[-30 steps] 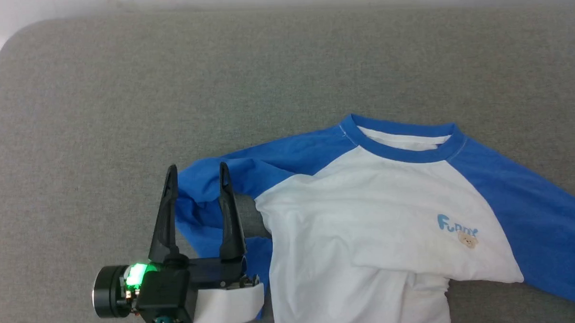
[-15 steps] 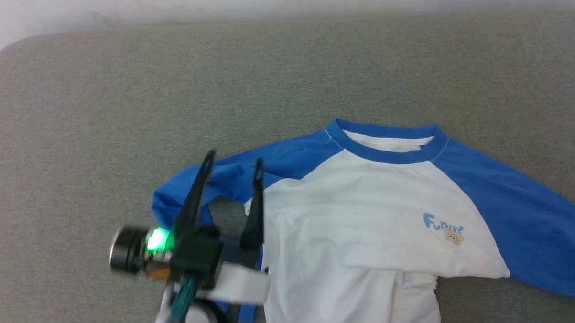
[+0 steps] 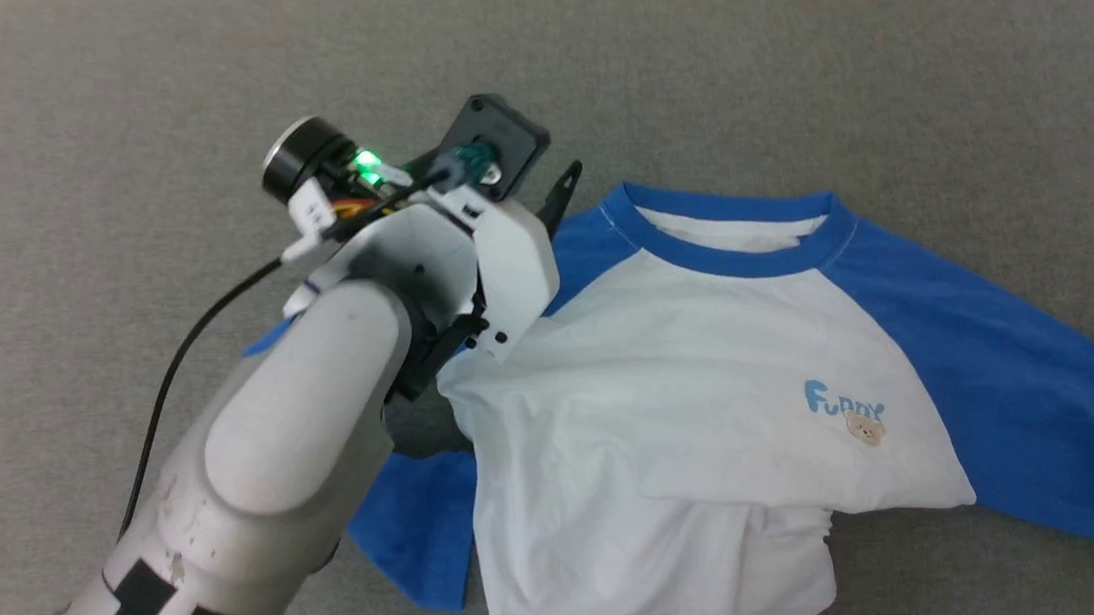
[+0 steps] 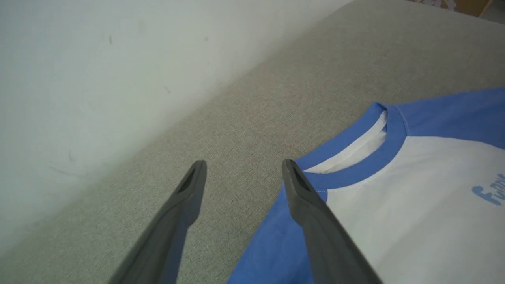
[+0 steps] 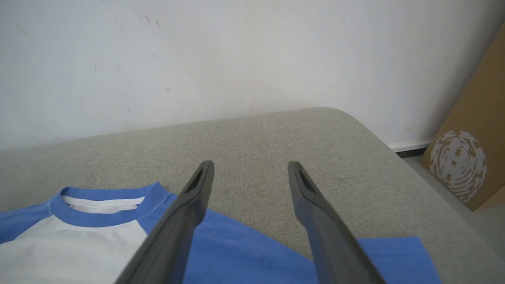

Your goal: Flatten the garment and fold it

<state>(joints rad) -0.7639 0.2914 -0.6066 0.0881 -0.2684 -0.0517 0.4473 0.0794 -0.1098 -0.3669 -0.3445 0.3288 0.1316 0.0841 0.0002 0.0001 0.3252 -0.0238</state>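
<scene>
While the white-and-blue T-shirt lies front-up on the grey cushion, collar at the far side, its left sleeve is doubled back beside the body, so flattening looks unfinished. Left gripper hangs over the left shoulder beside the collar, fingers apart and empty, probably placed to pinch there; right gripper, likewise spread and empty, hovers above the flat right sleeve.
</scene>
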